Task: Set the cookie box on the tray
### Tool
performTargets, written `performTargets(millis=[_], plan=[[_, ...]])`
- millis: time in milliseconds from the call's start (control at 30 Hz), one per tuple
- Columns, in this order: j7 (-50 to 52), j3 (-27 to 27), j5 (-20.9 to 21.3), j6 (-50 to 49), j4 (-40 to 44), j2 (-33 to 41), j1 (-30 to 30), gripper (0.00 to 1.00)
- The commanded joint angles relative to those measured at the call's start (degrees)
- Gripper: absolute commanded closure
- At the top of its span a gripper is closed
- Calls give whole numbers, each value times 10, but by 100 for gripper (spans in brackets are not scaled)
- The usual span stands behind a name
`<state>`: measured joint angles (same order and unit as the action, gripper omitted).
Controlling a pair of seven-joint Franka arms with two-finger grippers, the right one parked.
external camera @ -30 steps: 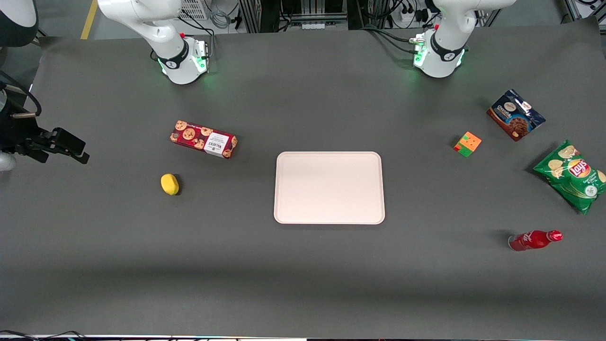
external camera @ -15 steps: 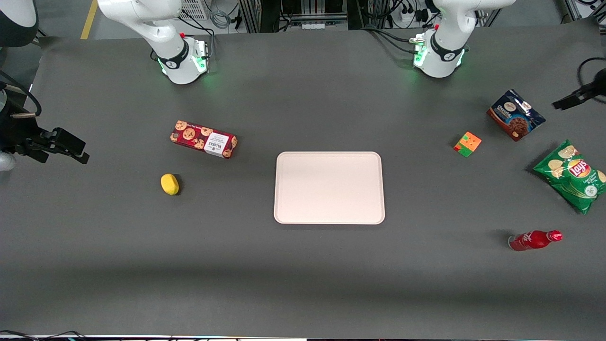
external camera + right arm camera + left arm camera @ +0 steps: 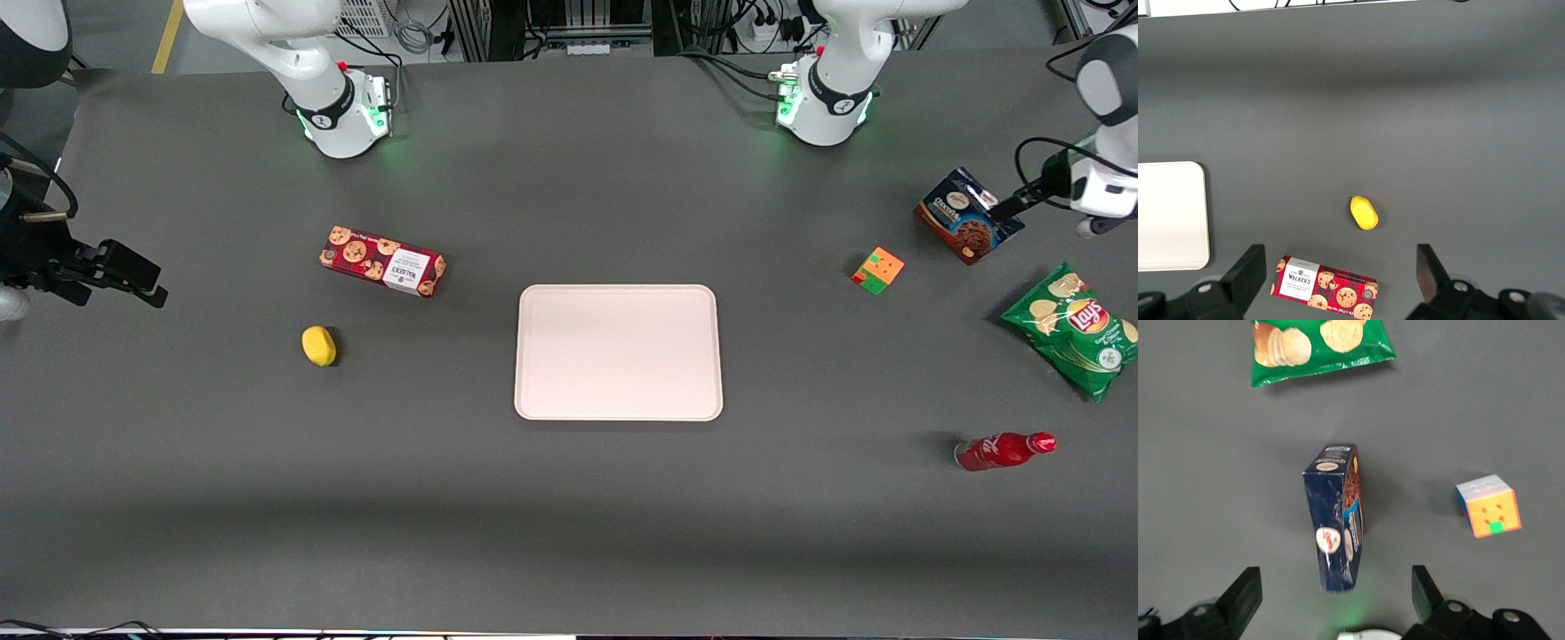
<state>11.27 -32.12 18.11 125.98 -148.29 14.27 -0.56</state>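
The cookie box, dark navy with a chocolate cookie picture, stands on the table toward the working arm's end. In the left wrist view the cookie box stands on a narrow side, in line with the gap between the fingers but just short of it. My left gripper hangs above the box's edge; in its wrist view the gripper is wide open and empty. The pale pinkish tray lies empty at the table's middle, well away from the box, and its edge also shows in the right wrist view.
A colour cube lies beside the box, toward the tray. A green chips bag and a red bottle lie nearer the front camera. A red cookie box and a lemon lie toward the parked arm's end.
My left arm has come into the front view from the working arm's end and moved over the cookie box. Nothing on the table has moved.
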Motion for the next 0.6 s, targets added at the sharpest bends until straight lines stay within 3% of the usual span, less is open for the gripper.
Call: performTargets(millis=[0, 333, 433, 500, 533, 567], plan=[[12, -29, 29, 76, -67, 20, -4, 0], [12, -44, 30, 223, -118, -42, -6, 3], [12, -44, 30, 240, -118, -58, -6, 57], [12, -44, 30, 240, -118, -61, -6, 86], [12, -44, 30, 240, -118, -61, -6, 100], [12, -45, 30, 240, -118, -61, -6, 100]])
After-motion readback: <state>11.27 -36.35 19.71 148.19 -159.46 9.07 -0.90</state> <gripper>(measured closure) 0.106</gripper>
